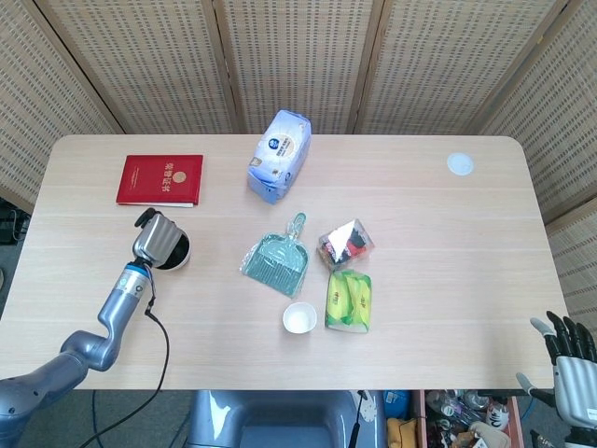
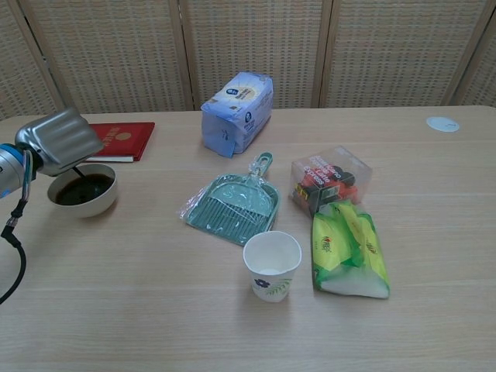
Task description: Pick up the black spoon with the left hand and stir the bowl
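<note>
A small white bowl of dark liquid stands near the table's left edge, below the red booklet. My left hand hovers over the bowl and holds the black spoon, whose thin handle slants down from the hand into the liquid. In the head view the left hand covers the spoon and most of the bowl. Off the table's front right corner, my right hand hangs with fingers apart, holding nothing.
A red booklet lies behind the bowl. A blue-white pack, a teal dustpan, a paper cup, a clear box and a green-yellow packet fill the middle. A white disc sits far right.
</note>
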Robot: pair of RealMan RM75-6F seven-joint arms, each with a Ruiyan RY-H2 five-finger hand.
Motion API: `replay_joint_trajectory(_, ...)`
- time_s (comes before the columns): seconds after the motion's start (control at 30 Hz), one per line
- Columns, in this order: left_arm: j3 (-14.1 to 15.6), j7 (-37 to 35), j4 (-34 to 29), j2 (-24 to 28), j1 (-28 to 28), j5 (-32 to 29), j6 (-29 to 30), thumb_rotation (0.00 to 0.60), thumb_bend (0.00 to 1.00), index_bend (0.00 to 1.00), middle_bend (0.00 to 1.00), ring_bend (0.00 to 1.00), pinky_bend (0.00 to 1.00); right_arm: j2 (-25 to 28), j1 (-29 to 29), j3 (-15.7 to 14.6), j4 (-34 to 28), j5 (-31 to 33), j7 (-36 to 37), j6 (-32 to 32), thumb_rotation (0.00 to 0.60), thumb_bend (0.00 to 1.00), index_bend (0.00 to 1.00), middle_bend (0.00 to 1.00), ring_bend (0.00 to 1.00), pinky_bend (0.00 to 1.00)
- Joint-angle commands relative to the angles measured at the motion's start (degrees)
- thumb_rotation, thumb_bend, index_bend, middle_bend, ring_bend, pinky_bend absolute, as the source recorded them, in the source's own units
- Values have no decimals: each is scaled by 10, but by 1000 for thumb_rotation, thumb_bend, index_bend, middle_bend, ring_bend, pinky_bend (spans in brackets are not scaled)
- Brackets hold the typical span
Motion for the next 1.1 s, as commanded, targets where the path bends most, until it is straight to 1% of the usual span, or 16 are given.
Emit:
replay_joint_trajectory(0.03,-4,-2,12,-6,-3,-5,-7,600,380,697,698,620,653,0,0,0,0,1,-1,0,600,235,218,174,19,64)
replay_joint_trajectory(0.2,-6,-10,40,-15,-3,-11,-16,600,381,697,698,620,653,1,-1,0,-2,1,-3,0,600,235,218,174,19,64)
replay_joint_trajectory(0.4,-5,-31,57,-14,7,-12,-17,600,380,697,698,620,653,1,0,0,-5,-1,-6,-1,600,236,218,174,19,64)
replay_joint_trajectory(0.6,3,-65,28,4,20,-5,-11,600,381,699,698,620,653,1,2,0,-4,-2,-5,-3,600,235,218,174,19,64)
replay_joint_trajectory(0.73,7,-63,9,9,18,6,-1,600,381,705,698,620,653,0,3,0,-3,-4,-4,-3,600,235,218,174,19,64)
replay_joint_trajectory(0.93,-2,-49,4,2,5,3,-4,600,381,706,698,620,653,0,0,0,-3,-1,-4,-1,600,236,218,174,19,64)
replay_joint_trajectory(1.1,-11,-36,15,-9,-6,-3,-8,600,381,706,698,620,653,1,-1,0,-5,1,-6,-1,600,236,218,174,19,64)
